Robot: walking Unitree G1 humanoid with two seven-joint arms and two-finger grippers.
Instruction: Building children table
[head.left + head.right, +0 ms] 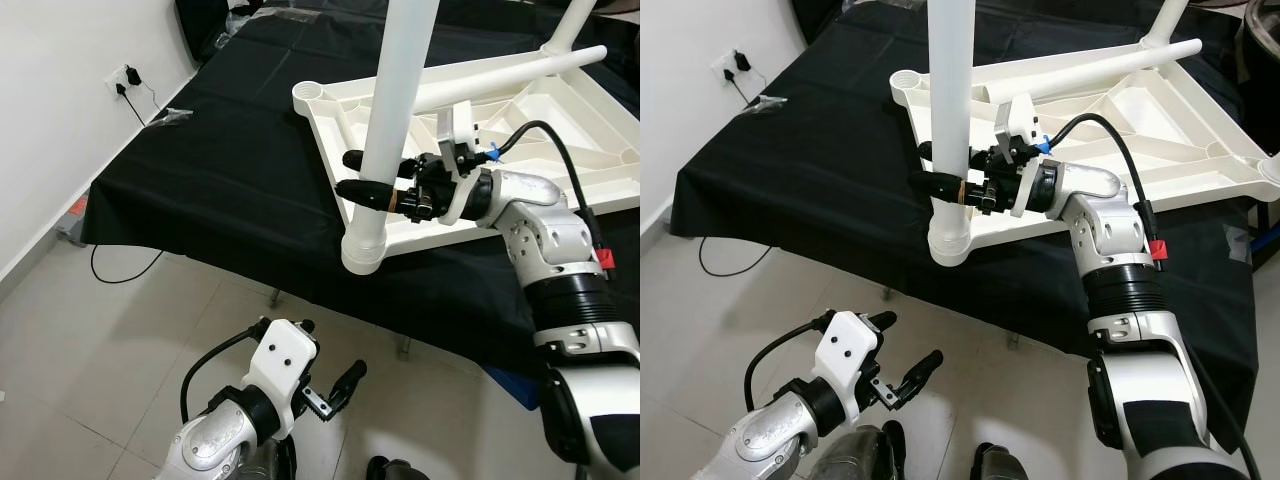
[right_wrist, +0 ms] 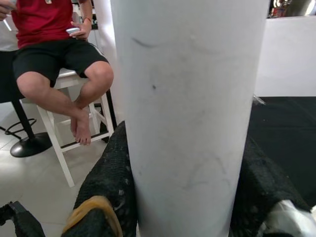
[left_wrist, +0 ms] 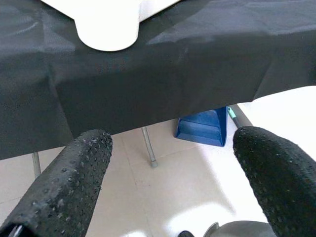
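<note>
**White table frame upside down on a black-draped surface, one leg gripped**

A black cloth point(image 1: 220, 170) covers a wide work surface and hangs over its near edge toward a floor of pale glossy tiles point(image 1: 110, 330). On the cloth lies the children's table top point(image 1: 560, 120), turned underside up so its white ribbed frame faces the ceiling. A white table leg point(image 1: 395, 120) stands upright in the socket at the frame's near corner, which juts just past the cloth's edge.

The right gripper point(image 1: 365, 175) reaches in from the robot's right and clamps this leg low down, one black finger on either side of the white tube, pressed against it. In the right wrist view the leg point(image 2: 190, 113) stands between the two fingers, and behind it a person sits on a white stool point(image 2: 74, 118), in a red shirt and black shorts, barefoot.

The left gripper point(image 1: 325, 385) hangs low over the tiles in front of the table, its fingers spread wide with nothing between them. Its wrist view looks under the draped cloth at thin metal table legs point(image 3: 148, 148) and a blue dustpan point(image 3: 202, 128) on the floor.

On the white wall to the left, a plug sits in a wall socket point(image 1: 125, 78), and a dark cable point(image 1: 120, 270) trails across the tiles below.
</note>
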